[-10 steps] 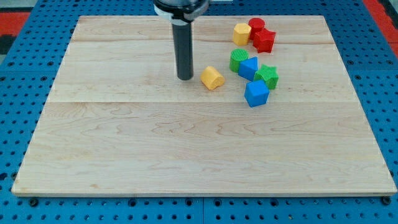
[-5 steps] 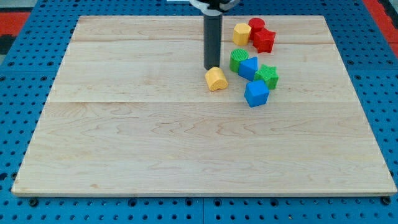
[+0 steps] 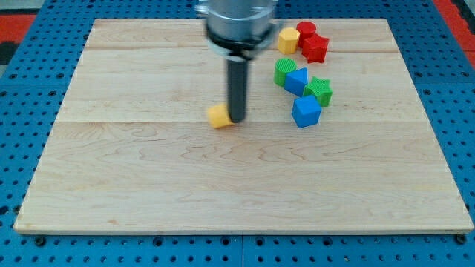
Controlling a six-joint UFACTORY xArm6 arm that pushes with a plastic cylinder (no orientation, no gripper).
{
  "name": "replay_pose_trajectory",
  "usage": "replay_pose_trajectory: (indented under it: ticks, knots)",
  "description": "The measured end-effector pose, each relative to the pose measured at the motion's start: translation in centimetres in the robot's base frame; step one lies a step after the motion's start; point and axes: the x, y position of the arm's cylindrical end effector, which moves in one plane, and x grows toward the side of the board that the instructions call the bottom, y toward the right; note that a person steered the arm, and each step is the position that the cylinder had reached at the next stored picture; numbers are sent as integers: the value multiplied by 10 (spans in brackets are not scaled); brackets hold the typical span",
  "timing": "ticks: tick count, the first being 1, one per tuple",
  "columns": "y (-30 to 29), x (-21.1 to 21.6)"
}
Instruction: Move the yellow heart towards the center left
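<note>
The yellow heart lies on the wooden board a little above and left of the board's middle. My tip stands right against the heart's right side; the rod partly hides that side. The rod rises up to the blurred arm head at the view's top.
At the upper right sit a yellow hexagon block, a red cylinder and a red star block. Below them cluster a green cylinder, a blue block, a green star and a blue cube.
My tip went round from the heart's left to above it, then moved level to its right. The heart has slid left and down by about fifty pixels.
</note>
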Motion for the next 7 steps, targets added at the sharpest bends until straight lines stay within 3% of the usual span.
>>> replay_pose_trajectory:
  ticks: [2,3,4,5,6,7]
  knots:
    - [-109,-6]
    - [-123,27]
    - [-184,36]
    - [-194,33]
    - [-162,60]
    - [-152,46]
